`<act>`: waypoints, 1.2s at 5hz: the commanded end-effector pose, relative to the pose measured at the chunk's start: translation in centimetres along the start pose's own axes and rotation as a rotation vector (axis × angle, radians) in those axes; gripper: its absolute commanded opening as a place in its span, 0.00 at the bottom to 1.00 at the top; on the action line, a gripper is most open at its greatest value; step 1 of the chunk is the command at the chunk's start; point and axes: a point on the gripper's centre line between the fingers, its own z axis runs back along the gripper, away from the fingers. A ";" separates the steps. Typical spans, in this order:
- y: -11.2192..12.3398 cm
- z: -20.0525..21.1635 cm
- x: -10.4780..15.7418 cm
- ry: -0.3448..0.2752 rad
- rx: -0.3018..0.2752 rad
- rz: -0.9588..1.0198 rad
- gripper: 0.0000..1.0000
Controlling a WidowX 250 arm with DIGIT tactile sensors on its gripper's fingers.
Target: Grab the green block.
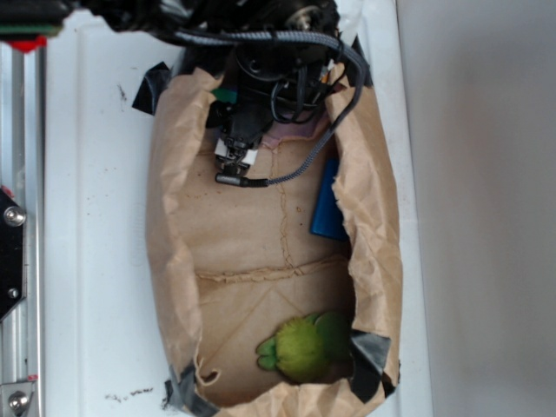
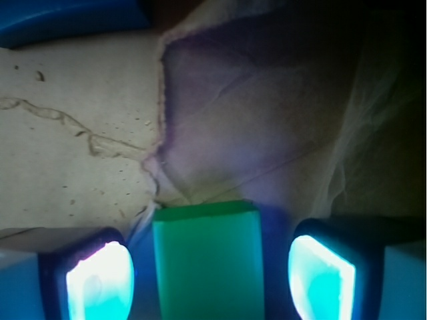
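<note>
Two glowing fingers (image 2: 100, 280) of the claw (image 2: 210, 280) are standing wide open on either side of the green block (image 2: 208, 260), not touching it. Its long axis is running straight ahead between them, lying on the paper bag (image 1: 252, 252).

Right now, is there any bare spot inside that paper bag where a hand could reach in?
Yes: the brown floor mid-bag, between the claw above, the blue block by the right wall and the green plush toy at the bottom. The top end is crowded: arm, cables and green block.
</note>
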 end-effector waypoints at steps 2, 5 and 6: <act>-1.0 -0.6 1.0 -0.036 -0.074 -0.019 1.00; -0.7 0.4 1.0 -0.071 -0.074 -0.002 0.00; -0.6 0.9 1.0 -0.068 -0.078 0.013 0.00</act>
